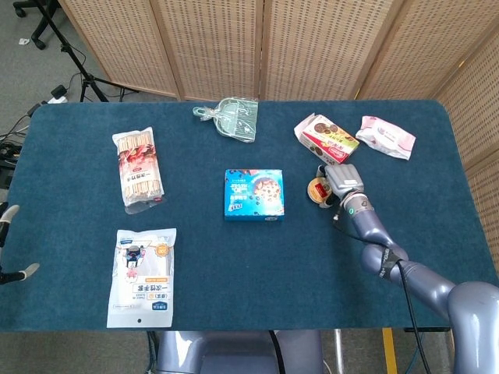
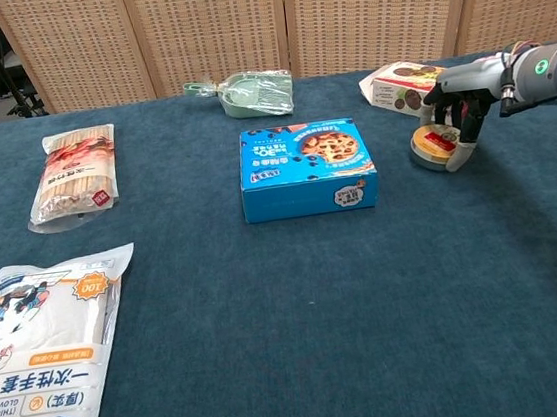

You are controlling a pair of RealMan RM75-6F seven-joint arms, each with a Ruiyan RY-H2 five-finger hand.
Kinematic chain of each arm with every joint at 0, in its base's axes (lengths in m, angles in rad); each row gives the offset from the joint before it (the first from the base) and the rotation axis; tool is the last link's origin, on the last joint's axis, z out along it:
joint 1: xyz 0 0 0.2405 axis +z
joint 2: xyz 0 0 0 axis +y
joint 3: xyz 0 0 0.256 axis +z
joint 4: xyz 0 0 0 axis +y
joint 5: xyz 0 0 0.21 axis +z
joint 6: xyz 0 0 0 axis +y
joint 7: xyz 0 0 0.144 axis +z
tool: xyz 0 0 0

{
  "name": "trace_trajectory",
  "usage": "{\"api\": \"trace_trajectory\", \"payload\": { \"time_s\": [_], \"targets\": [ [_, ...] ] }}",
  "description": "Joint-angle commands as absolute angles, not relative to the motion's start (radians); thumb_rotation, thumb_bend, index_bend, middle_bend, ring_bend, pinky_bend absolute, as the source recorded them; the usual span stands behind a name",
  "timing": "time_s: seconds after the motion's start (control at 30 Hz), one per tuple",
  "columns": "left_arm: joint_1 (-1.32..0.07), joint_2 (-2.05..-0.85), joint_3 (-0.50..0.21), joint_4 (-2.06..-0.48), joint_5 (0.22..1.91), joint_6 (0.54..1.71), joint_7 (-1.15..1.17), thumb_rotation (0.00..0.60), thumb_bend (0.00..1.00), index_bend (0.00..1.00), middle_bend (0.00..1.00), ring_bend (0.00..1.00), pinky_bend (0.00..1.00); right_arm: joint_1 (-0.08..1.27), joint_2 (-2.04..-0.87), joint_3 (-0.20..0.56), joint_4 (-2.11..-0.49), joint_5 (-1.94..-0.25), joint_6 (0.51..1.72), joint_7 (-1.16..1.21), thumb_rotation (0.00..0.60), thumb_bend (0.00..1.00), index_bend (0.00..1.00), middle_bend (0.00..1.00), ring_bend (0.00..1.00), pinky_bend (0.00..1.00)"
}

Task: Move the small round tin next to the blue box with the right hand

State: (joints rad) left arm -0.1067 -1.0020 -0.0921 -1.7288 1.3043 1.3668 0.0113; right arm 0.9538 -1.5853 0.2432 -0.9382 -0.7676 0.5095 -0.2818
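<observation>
Your right hand (image 2: 456,120) held the tin (image 2: 433,145) low, just right of the blue box (image 2: 305,168), apparently at or on the table. You were at the placing step; next called for opening the fingers and lifting clear without dragging it.
</observation>
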Motion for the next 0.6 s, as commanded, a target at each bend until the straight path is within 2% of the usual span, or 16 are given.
{"api": "trace_trajectory", "payload": {
  "time_s": [0.03,0.13,0.17,0.2,0.27,0.33,0.43,0.6],
  "targets": [
    [-0.11,-1.004,-0.094,-1.728,1.299,1.362,0.015,0.6,0.0,0.0,0.0,0.0,0.0,0.962,-1.592,0.243,-0.953,-0.763,0.519,-0.279,0.6,0.22,0.49,0.46,0.38,0.37],
    [-0.112,-1.003,-0.094,-1.729,1.296,1.36,0.015,0.6,0.0,0.0,0.0,0.0,0.0,0.966,-1.589,0.243,-0.97,-0.767,0.532,-0.275,0.6,0.19,0.49,0.43,0.37,0.37],
    [-0.112,-1.004,-0.094,-1.729,1.295,1.36,0.015,0.6,0.0,0.0,0.0,0.0,0.0,0.968,-1.585,0.242,-0.978,-0.766,0.531,-0.274,0.6,0.14,0.44,0.39,0.36,0.37],
    [-0.112,-1.003,-0.094,-1.728,1.295,1.36,0.014,0.6,0.0,0.0,0.0,0.0,0.0,0.97,-1.573,0.236,-0.991,-0.758,0.518,-0.276,0.6,0.1,0.38,0.33,0.33,0.37],
    [-0.111,-1.002,-0.094,-1.728,1.294,1.361,0.011,0.6,0.0,0.0,0.0,0.0,0.0,0.977,-1.548,0.226,-1.018,-0.726,0.494,-0.286,0.6,0.0,0.1,0.1,0.12,0.28],
    [-0.11,-1.002,-0.093,-1.728,1.294,1.362,0.009,0.6,0.0,0.0,0.0,0.0,0.0,0.989,-1.517,0.209,-1.056,-0.681,0.494,-0.31,0.6,0.0,0.0,0.0,0.0,0.16],
    [-0.109,-1.0,-0.091,-1.728,1.298,1.363,0.005,0.6,0.0,0.0,0.0,0.0,0.0,0.998,-1.481,0.191,-1.109,-0.639,0.524,-0.339,0.6,0.0,0.0,0.0,0.0,0.04],
    [-0.106,-0.995,-0.088,-1.729,1.31,1.369,-0.011,0.6,0.0,0.0,0.0,0.0,0.0,0.995,-1.377,0.17,-1.279,-0.597,0.611,-0.379,0.6,0.0,0.0,0.0,0.0,0.0]
  ]
}}
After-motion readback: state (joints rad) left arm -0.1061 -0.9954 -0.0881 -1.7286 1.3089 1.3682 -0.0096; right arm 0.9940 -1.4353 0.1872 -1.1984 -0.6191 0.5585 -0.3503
